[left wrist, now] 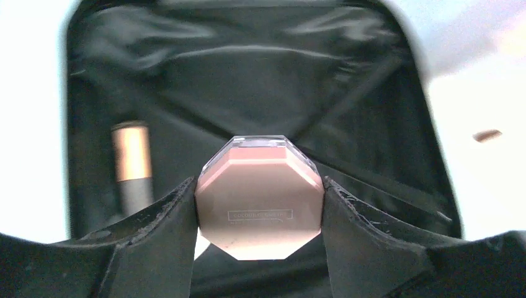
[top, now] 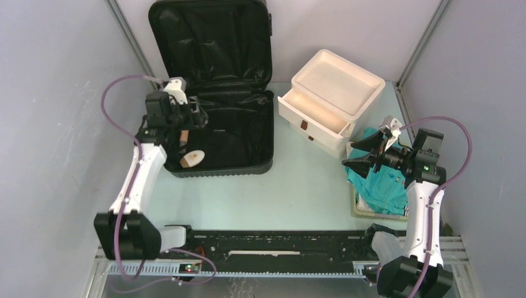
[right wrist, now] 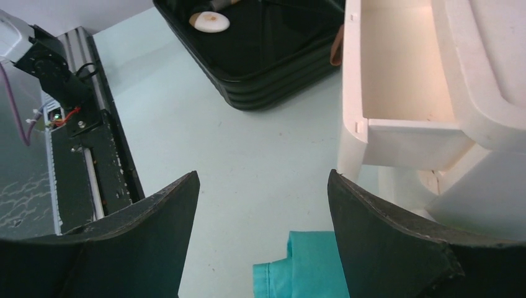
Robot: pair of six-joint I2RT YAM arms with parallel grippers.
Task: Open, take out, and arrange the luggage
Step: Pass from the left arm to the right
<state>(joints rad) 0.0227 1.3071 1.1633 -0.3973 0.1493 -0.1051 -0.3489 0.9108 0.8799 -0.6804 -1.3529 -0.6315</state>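
Observation:
The black suitcase (top: 248,133) lies open at the back left, lid propped up, black lining inside (left wrist: 260,81). My left gripper (top: 189,118) hovers over its left side, shut on a pink octagonal compact (left wrist: 259,197). A copper and grey tube (left wrist: 131,164) and a white round item (top: 192,159) lie in the case; the round item also shows in the right wrist view (right wrist: 209,22). My right gripper (top: 356,155) is open and empty, above teal clothing (top: 381,186) at the right.
A white two-drawer box (top: 335,93) stands right of the suitcase, its top drawer (right wrist: 397,74) pulled open. A pale basket (top: 358,208) under the teal clothing sits at the right edge. A black rail (top: 279,242) runs along the near edge.

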